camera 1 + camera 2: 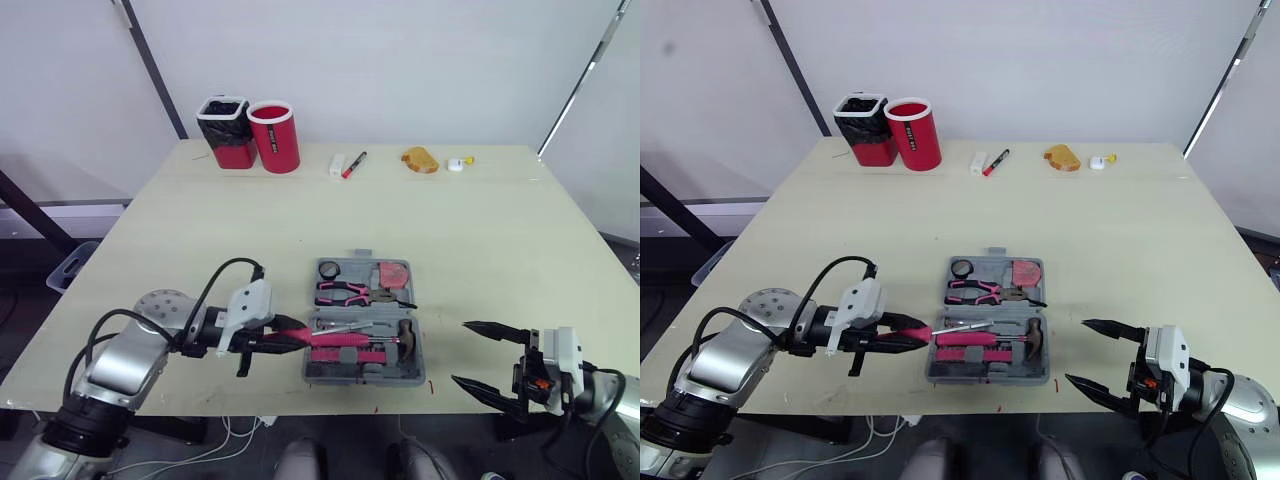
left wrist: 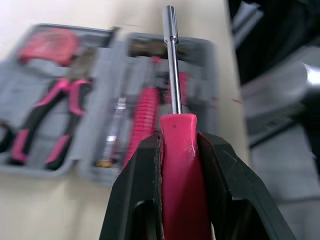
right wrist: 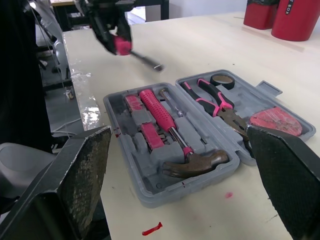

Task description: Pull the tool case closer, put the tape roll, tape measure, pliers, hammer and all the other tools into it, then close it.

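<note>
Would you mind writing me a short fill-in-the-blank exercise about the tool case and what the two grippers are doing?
1. The left gripper is shut on a pink-handled ____.
2. The tool case lies ____, with the hammer and pliers already in it.
3. The right gripper, spread wide, holds ____.
Missing words: screwdriver; open; nothing.
</note>
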### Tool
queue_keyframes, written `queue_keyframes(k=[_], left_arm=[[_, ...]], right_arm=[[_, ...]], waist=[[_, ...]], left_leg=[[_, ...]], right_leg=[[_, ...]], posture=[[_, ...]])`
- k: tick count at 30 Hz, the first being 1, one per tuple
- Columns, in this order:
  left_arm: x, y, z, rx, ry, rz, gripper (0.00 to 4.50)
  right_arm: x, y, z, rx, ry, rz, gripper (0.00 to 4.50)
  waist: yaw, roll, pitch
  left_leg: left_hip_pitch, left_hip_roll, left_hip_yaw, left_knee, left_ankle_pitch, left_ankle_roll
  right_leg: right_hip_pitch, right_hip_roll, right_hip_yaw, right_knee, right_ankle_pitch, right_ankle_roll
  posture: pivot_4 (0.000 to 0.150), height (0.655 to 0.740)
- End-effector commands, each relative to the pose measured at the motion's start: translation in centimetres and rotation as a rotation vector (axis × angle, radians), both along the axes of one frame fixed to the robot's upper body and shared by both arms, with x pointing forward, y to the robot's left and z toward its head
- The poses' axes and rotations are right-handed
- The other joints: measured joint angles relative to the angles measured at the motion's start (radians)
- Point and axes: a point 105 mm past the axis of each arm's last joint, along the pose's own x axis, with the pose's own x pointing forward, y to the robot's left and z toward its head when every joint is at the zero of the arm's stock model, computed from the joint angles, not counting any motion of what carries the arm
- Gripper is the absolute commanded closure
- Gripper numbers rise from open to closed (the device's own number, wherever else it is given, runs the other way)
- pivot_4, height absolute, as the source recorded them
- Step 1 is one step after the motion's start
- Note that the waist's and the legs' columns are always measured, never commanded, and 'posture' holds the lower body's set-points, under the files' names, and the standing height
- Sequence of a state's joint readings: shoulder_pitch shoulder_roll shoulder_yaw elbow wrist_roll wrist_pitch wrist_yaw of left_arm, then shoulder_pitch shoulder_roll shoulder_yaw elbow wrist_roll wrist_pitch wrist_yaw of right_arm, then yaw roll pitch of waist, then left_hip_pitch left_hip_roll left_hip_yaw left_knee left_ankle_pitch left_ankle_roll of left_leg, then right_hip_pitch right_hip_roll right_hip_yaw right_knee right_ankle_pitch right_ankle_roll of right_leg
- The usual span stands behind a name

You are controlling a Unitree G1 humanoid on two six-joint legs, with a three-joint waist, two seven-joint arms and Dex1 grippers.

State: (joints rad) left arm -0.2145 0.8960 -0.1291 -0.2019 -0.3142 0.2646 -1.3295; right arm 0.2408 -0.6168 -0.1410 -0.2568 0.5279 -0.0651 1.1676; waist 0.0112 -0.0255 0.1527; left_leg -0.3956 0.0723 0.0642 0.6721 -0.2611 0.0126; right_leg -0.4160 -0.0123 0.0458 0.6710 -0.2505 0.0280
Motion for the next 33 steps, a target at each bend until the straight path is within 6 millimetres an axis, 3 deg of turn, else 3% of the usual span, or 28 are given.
queue_keyframes(k=[1, 12, 33], left_arm=[[-0.6, -0.6, 0.5, 0.059, -0.042, -0.082, 3.87], [-1.5, -3.7, -0.1, 0.155, -0.013, -0.143, 3.87], [0.7, -8.0, -3.0, 0.29, 0.057, -0.103, 3.87]], right_arm=[[-0.1, -0.3, 1.1, -0.005, -0.049, -0.01, 0.0], [-0.6, -1.2, 1.0, -0.042, -0.028, 0.022, 0.0], [-0.3, -2.4, 2.2, -0.105, -0.046, 0.025, 0.0]], waist=[[0.001, 0.0, 0.0], [0.001, 0.0, 0.0], [0.002, 0.0, 0.0]], left_leg=[[0.0, 0.0, 0.0, 0.0, 0.0, 0.0], [0.0, 0.0, 0.0, 0.0, 0.0, 0.0], [0.0, 0.0, -0.001, 0.001, 0.0, 0.0]], right_leg=[[0.0, 0.0, 0.0, 0.0, 0.0, 0.0], [0.0, 0.0, 0.001, 0.0, -0.002, 0.003], [0.0, 0.001, 0.001, 0.0, -0.001, 0.004]], posture=[[0.15, 0.74], [0.15, 0.74], [0.15, 0.74]])
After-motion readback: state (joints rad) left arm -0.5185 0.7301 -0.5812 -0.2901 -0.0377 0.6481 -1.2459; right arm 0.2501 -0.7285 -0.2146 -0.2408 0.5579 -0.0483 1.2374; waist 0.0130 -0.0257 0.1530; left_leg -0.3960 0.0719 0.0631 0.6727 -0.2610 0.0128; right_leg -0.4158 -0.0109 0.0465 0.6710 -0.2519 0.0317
